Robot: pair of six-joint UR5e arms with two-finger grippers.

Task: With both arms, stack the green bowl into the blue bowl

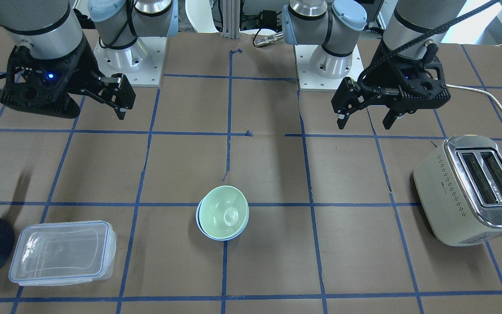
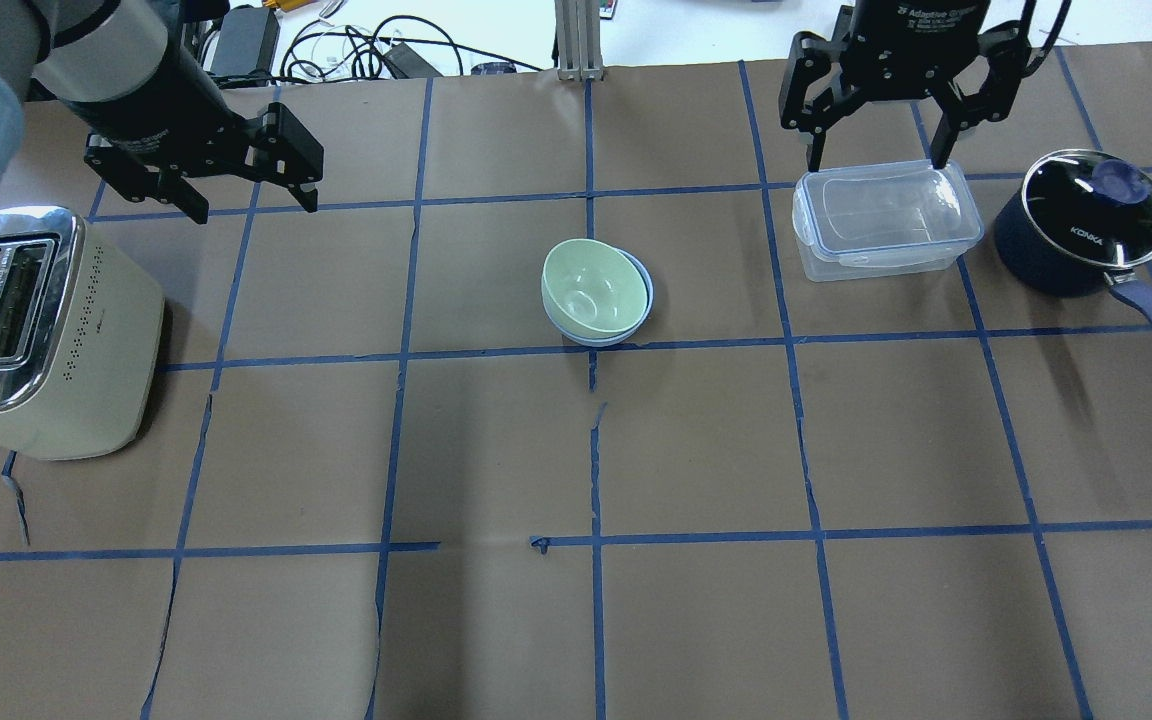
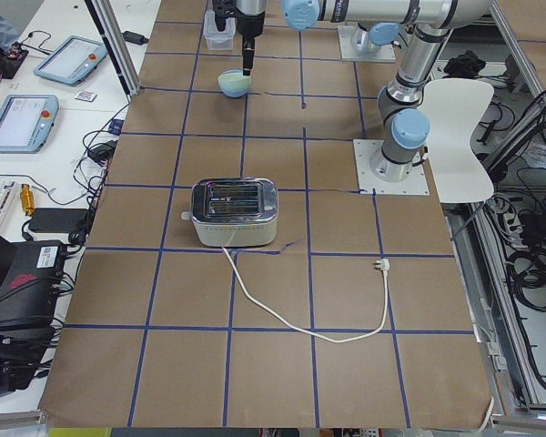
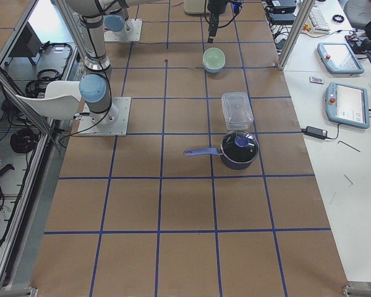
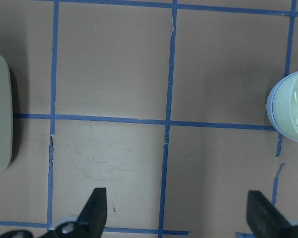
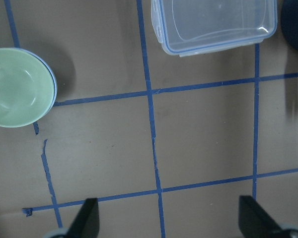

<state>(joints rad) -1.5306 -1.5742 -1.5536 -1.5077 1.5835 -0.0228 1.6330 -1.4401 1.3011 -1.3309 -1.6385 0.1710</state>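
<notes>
1. Looks finished as far as stacking goes: green bowl (image 2: 591, 285) seated upright inside blue bowl (image 2: 601, 339), with only a thin crescent of blue rim showing along one side.
2. Sits a little off centre in the blue bowl. Cannot tell from these angles whether fully bottomed out or slightly cocked.
3. Rests free on the table (image 2: 496, 450), touched by neither arm.
4. Left gripper (image 2: 254, 208): raised above the table, well apart from the blue bowl on the robot's left of it. Fingers spread wide and holding nothing. Shows only bare table between the fingertips in the wrist view, with the blue bowl at the far edge.
5. Right gripper (image 2: 877, 162): raised likewise, well apart from the blue bowl on the robot's right of it. Fingers spread wide, nothing held. Catches the blue bowl off to one side in the wrist view.
6. Off the task: toaster (image 2: 86, 330) far to the robot's left of the blue bowl; clear plastic box (image 2: 886, 215) and dark pot (image 2: 1086, 215) well apart on its right.
7. Left to do, as a judgement: probably nothing but parking both arms, or at most nudging the green bowl level if it proves cocked.
</notes>
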